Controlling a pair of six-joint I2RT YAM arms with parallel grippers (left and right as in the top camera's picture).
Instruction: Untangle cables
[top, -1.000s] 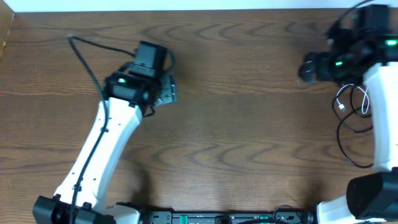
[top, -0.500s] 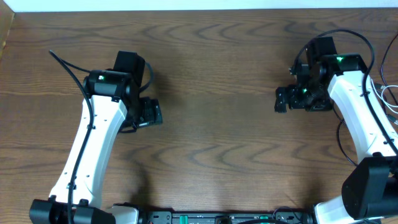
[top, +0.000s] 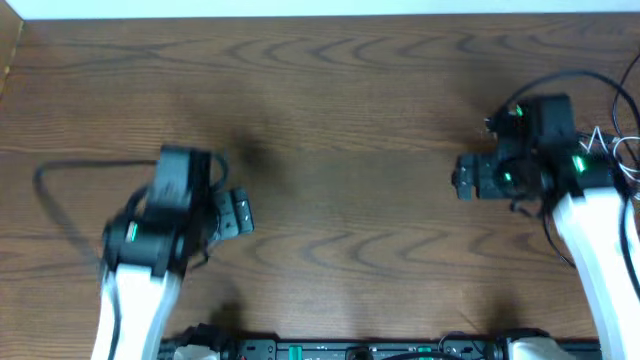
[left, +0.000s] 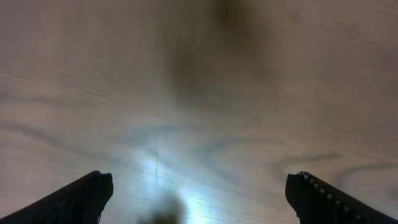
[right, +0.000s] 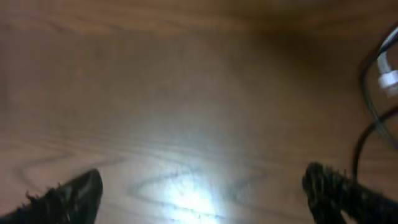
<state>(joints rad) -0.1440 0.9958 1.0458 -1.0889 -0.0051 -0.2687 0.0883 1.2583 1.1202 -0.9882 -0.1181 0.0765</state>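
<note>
1. Left claw (left: 199, 180): fingers apart, nothing between them, only bare wood surface (top: 350, 100) below.
2. Overhead, the left claw sits low on the left side, pointing right; the arm is blurred.
3. Right claw (right: 204, 175): fingers apart, holding nothing, over bare wood.
4. Overhead, the right claw is at mid-height on the right side, pointing left.
5. White cable (right: 389, 78): at the far right edge of the surface, right of the right claw and not touching it; only a short bit shows in the wrist view.
6. Black cable (right: 360, 146): curves just beside the white one at the same right edge, near the right finger's outer side.
7. Too blurred to tell whether the two cables cross.
8. The claws are well apart from each other.
</note>
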